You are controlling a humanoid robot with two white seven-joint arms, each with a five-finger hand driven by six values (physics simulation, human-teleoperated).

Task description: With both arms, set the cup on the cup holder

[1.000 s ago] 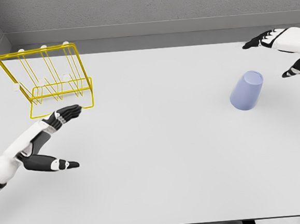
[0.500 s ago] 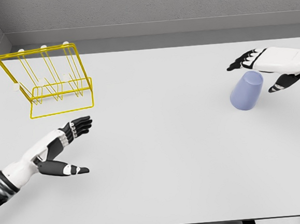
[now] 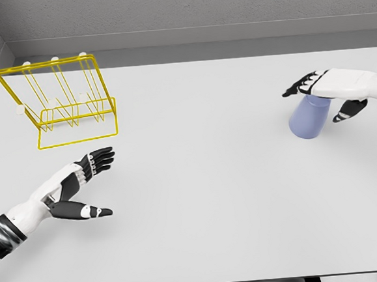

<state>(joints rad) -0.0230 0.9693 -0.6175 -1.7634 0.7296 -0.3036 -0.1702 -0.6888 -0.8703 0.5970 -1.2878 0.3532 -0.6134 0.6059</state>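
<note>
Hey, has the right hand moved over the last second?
Yes. The right hand has swung in from the table's far right edge, leftward and nearer, and now sits over the top of the blue cup, fingers spread, not yet closed.

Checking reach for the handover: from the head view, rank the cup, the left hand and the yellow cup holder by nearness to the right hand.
1. cup, directly under the right hand.
2. left hand, lower left.
3. cup holder, far left, back of table.
</note>
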